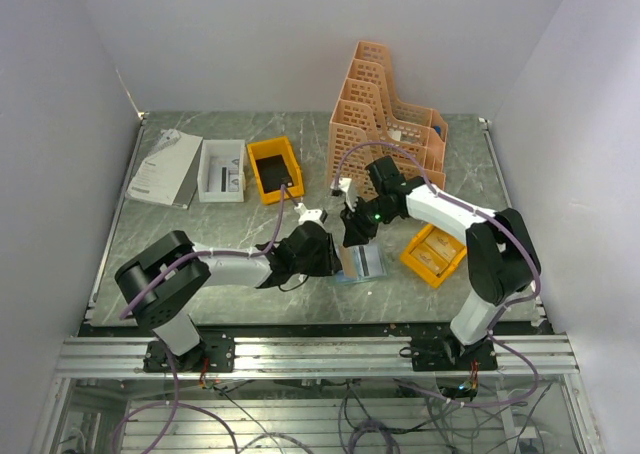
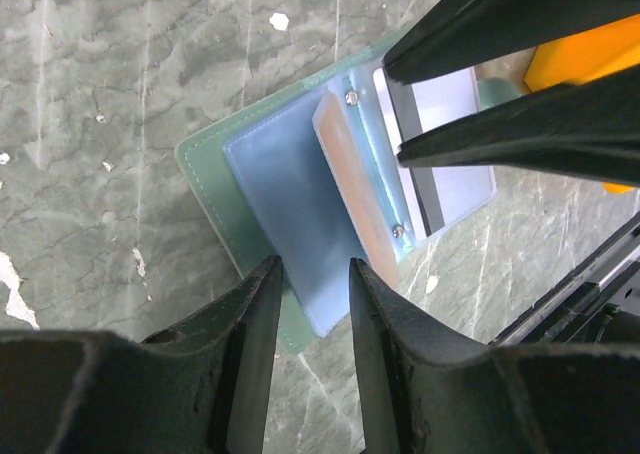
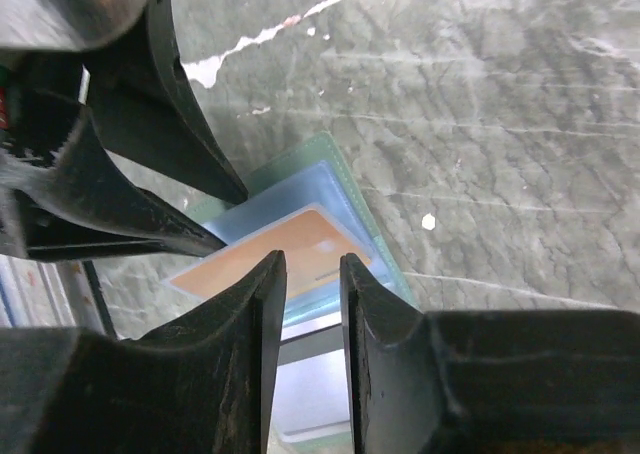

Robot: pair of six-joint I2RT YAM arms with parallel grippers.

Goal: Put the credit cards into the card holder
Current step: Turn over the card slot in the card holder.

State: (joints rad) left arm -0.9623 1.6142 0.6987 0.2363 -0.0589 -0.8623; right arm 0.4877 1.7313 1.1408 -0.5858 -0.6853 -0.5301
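Card holder: the soft grey-green folding card holder is lying open and flat on the marbled grey-green stone desk, between my two arms. Its bluish clear plastic sleeves are facing up.
Left end effector: I am holding my left end effector low over the near corner of the card holder. Its two black fingers are standing apart and pinching nothing.
Right end effector: I am hovering my right end effector over the opposite side, its tips pointing towards the left one's. Its fingers are parted by a narrow gap and are clamping nothing that I can see.
Credit card: one tan-orange rectangular plastic credit card is sitting among the sleeves near the riveted spine, looking tilted in the left wrist view. I cannot tell how deep it is tucked.
Other cards: more tan flat cards are lying in a small orange-yellow plastic bin just right of the card holder.
Far side: a second orange-yellow bin, a white rectangular box, a white paper booklet and a peach lattice file rack are standing well apart from the card holder.
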